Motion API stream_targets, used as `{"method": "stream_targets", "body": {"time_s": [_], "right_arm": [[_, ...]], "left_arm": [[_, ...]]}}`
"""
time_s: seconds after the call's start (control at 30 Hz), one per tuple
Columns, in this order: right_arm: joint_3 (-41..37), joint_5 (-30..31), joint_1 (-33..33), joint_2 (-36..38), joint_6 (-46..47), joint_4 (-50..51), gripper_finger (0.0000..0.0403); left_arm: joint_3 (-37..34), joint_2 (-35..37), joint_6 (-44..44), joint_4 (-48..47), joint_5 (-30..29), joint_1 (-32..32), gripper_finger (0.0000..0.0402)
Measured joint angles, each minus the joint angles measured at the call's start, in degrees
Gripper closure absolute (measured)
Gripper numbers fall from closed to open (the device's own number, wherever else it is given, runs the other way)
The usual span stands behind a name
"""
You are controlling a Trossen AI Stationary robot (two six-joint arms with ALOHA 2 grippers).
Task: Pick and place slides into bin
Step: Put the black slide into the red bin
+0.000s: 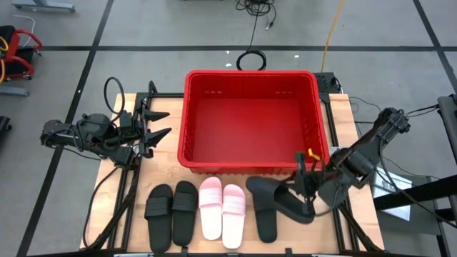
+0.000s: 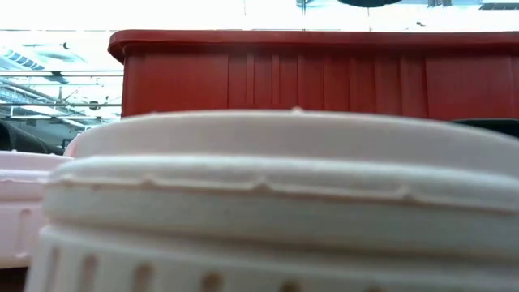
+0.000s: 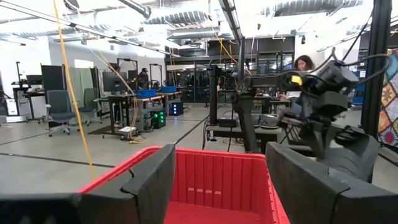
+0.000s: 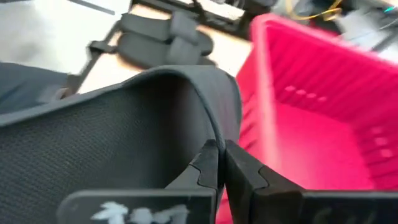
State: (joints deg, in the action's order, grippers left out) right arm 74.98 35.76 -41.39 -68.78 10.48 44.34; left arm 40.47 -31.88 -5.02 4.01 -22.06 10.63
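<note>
The red bin [image 1: 250, 153] stands at the table's middle, toward the far edge. In front of it lie two black slides [image 1: 171, 213], two pale pink slides [image 1: 222, 208] and one more black slide [image 1: 265, 221], soles down. One pink slide [image 2: 268, 203] fills the low view. Near the bin's near right corner my right gripper [image 1: 305, 187] is shut on another black slide [image 1: 282, 198]. At the bin's left side my left gripper [image 1: 158, 123] waits open and holds nothing; its fingers [image 3: 149, 180] point across the bin [image 3: 217, 174]. My right gripper [image 4: 222, 152] pinches a thin curved edge [image 4: 214, 124] of the black slide between its two fingers. The fingers come from the table's right side, slanting down. The slide hangs tilted, partly above the neighbouring black slide [image 1: 265, 221]; whether its lower end touches anything I cannot tell.
The bin's near wall [image 1: 243, 168] runs right behind the row of slides. Dark frame rails and cables [image 1: 125, 200] border the wooden table top on both sides. A person [image 3: 305, 62] sits in the room beyond the table.
</note>
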Motion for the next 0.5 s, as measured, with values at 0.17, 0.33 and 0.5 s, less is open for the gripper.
{"method": "stream_targets", "body": {"time_s": [0.17,0.33,0.5], "right_arm": [[0.0,3.6,2.9,2.7,-7.8,-2.2,0.0401],[0.0,9.8,5.5,5.5,-15.2,-5.7,0.0401],[0.0,14.7,9.3,8.5,-20.3,-6.8,0.0401]], "left_arm": [[0.0,0.0,0.0,0.0,0.0,0.0,0.0146],[0.0,0.0,0.0,0.0,0.0,0.0,0.0147],[0.0,0.0,2.1,0.0,-0.6,-0.4,0.0147]]}}
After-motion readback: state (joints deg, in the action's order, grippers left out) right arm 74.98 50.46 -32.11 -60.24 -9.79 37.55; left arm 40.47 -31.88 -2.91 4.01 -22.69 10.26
